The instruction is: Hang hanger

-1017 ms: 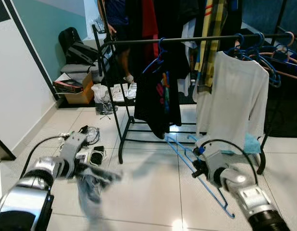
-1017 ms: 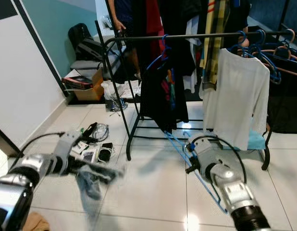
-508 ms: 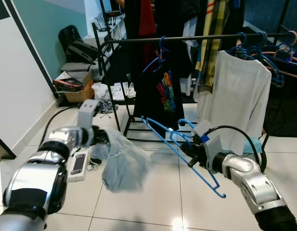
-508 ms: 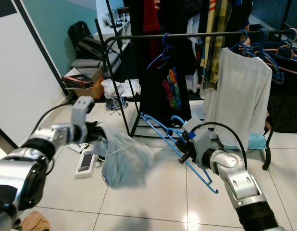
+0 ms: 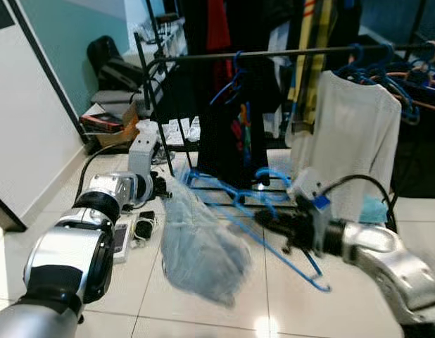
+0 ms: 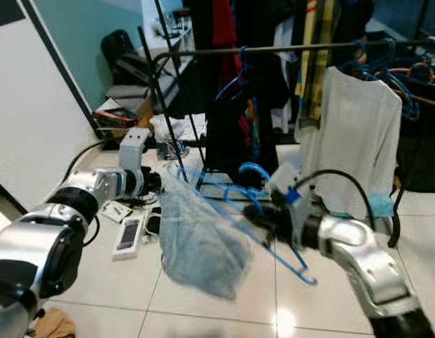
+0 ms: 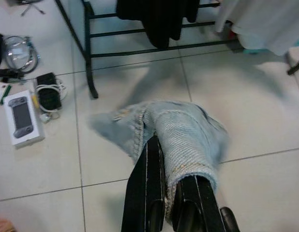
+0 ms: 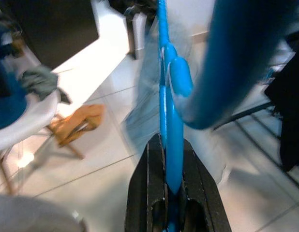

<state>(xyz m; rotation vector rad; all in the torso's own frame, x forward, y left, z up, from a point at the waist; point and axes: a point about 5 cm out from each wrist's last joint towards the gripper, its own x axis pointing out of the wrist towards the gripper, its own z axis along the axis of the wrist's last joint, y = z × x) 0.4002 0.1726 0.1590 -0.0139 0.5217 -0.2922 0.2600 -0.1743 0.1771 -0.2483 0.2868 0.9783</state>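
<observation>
Our right end effector (image 8: 174, 193) is clamped on the blue hanger (image 5: 238, 204), its two black fingers (image 8: 152, 183) pressed to either side of the plastic bar. A second ago this hanger trailed low beside the arm, near the floor tiles; half a second ago it was lifted to an angle; now we hold it out at a slant, its left end high, stretched across towards our left side, its hook curling up in front of the black garment (image 5: 231, 141) on the rack.

Our left end effector (image 7: 171, 193) is pinched on the pale blue garment (image 5: 200, 246), fabric bunched between and over the fingertips. That cloth was a low, blurred bundle by the floor a second ago; we have raised it and swung it inward, so it now hangs in the middle, just under the hanger's far end and overlapping it in the head views.

We read this as the two pieces being brought together: the hanger must go into the garment before anything goes up. Whether the hanger tip is already inside the cloth we cannot tell. The clothes rail (image 5: 274, 54) stands beyond, with room between the black garment and the white shirt (image 5: 351, 134).
</observation>
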